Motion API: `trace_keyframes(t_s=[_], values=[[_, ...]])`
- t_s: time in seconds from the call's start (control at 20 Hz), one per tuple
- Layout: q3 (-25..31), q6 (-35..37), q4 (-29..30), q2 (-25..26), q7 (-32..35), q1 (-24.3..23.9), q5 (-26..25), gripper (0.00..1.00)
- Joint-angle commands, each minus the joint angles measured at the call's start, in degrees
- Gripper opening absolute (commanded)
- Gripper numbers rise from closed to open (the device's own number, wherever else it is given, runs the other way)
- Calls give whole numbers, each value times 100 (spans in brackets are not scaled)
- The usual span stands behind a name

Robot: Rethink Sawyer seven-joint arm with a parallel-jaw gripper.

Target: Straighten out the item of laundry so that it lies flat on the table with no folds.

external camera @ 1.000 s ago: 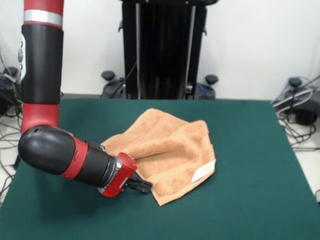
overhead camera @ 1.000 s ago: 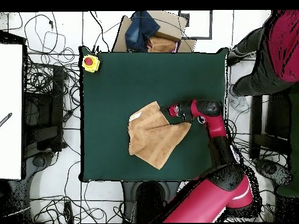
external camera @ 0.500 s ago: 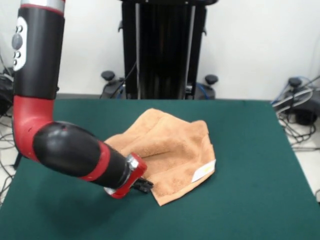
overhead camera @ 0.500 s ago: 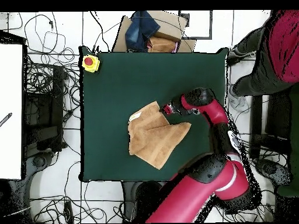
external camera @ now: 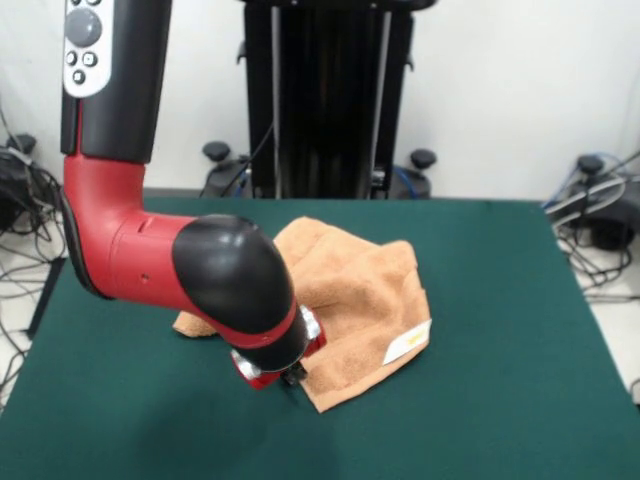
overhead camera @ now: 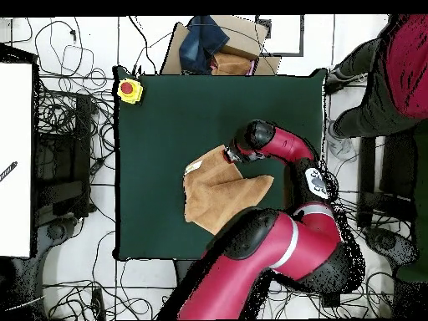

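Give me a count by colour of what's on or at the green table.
Peach-orange: 1, the towel
White: 1, the label on the towel
Yellow with a red button: 1, the box at the table's corner
Total: 3

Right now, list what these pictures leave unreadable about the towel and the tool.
- Front view: the arm's black elbow covers the towel's left part.
- Both views: the tool is mostly hidden under the wrist, so open or shut cannot be told.
- Overhead view: the arm covers the towel's edge nearest the base.
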Motion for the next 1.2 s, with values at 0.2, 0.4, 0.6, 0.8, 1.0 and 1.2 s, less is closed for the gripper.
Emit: trace_keyframes(t_s=[0.2, 0.4, 0.6, 0.8, 1.0, 1.2], values=[[-1361, -2581, 10, 508, 1310, -605, -1461, 0], [-975, -2221, -298, 573, 653, -801, -1349, 0], [-723, -2200, -436, 631, 677, -848, -1183, 0], [-568, -2007, -548, 616, 801, -830, -1000, 0], [-541, -1884, -651, 539, 899, -751, -930, 0], [-480, -2071, -691, 500, 1140, -665, -842, 0]])
